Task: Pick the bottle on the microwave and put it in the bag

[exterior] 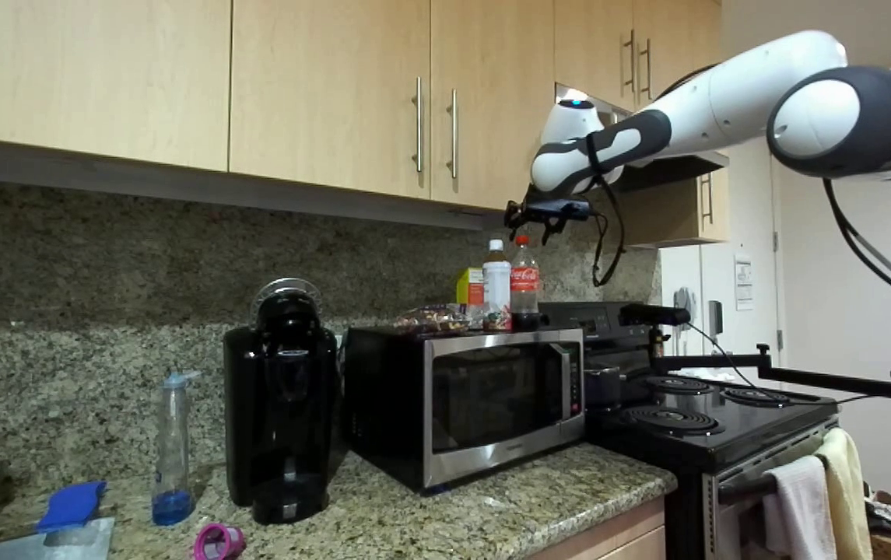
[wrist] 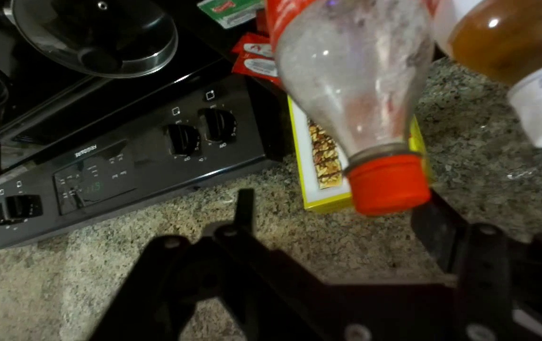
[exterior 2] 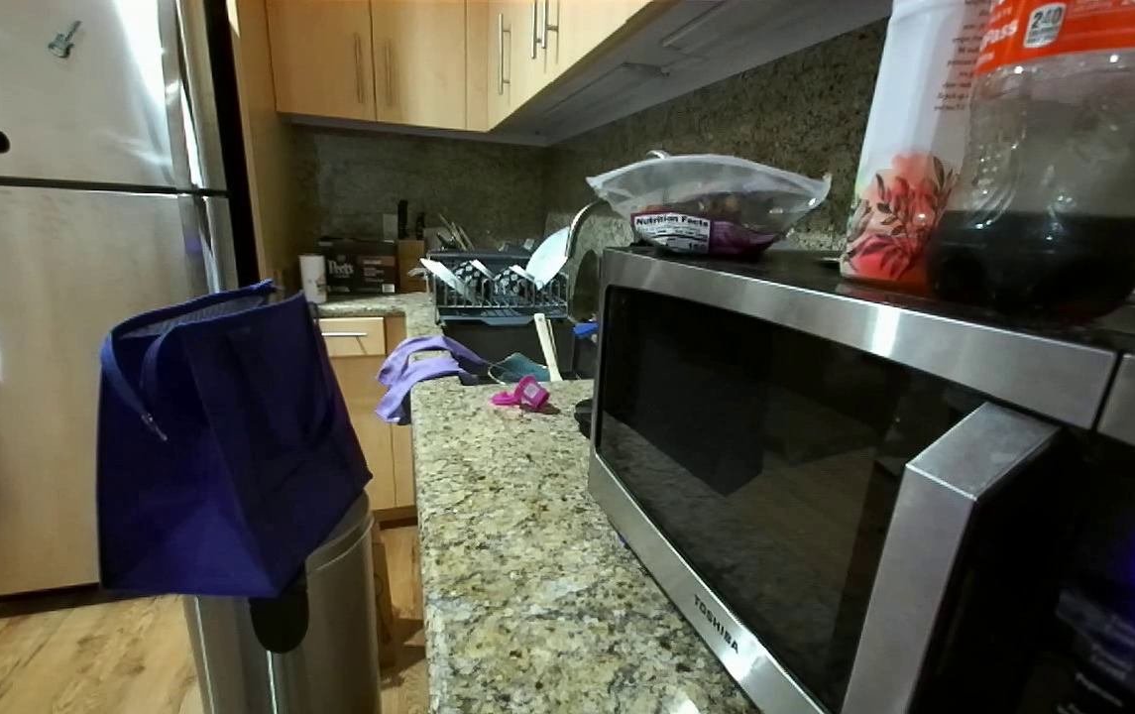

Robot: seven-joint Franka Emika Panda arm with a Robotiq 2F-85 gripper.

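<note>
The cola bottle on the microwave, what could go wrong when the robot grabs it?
The open fingers might knock over the white-capped bottle right beside the cola bottle. A bump might tip the cola bottle off the microwave, since it seems to stand near the front edge. And the blue bag looks perched on a trash can, so it could topple.

On the side of the clear food pouch (exterior 2: 716, 203), the cola bottle (exterior: 524, 280) is closely flanked by the white-capped bottle (exterior: 496, 286). Open air is left before the microwave (exterior: 496, 400); toward the wall, headroom is limited by cupboards (exterior: 328, 93).
</note>
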